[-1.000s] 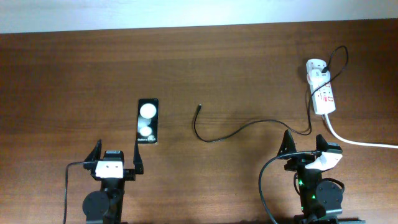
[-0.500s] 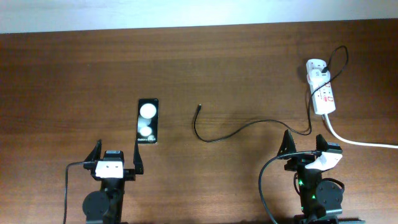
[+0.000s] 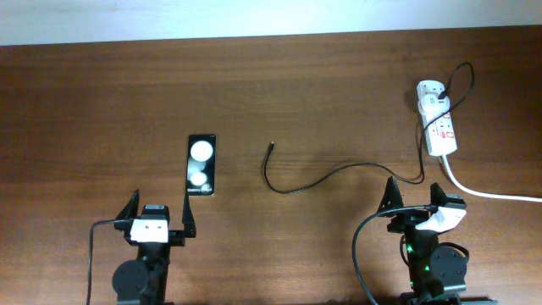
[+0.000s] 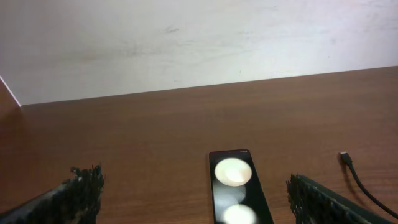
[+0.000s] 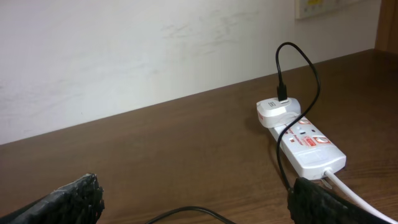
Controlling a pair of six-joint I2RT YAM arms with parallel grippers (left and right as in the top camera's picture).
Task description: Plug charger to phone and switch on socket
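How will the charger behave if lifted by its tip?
Probably floppy: the charger lies in loose curves, so the rest should sag and trail. Likely light, being very thin. Its far end is plugged in at the socket, so it may pull taut.

The phone [image 3: 201,165] lies on the surface [image 3: 102,93] left of centre, lengthwise from near to far. It is just beyond my left claw [image 3: 160,205] and slightly to its right. The charger [image 3: 322,178] starts at its plug tip [image 3: 271,146], right of the phone and apart from it, then runs rightward to the socket [image 3: 440,129] at the far right. The adapter [image 3: 430,90] sits in the socket's far end. The socket lies beyond my right claw [image 3: 415,190], a little to its right, and its cord [image 3: 487,192] trails off the right edge.
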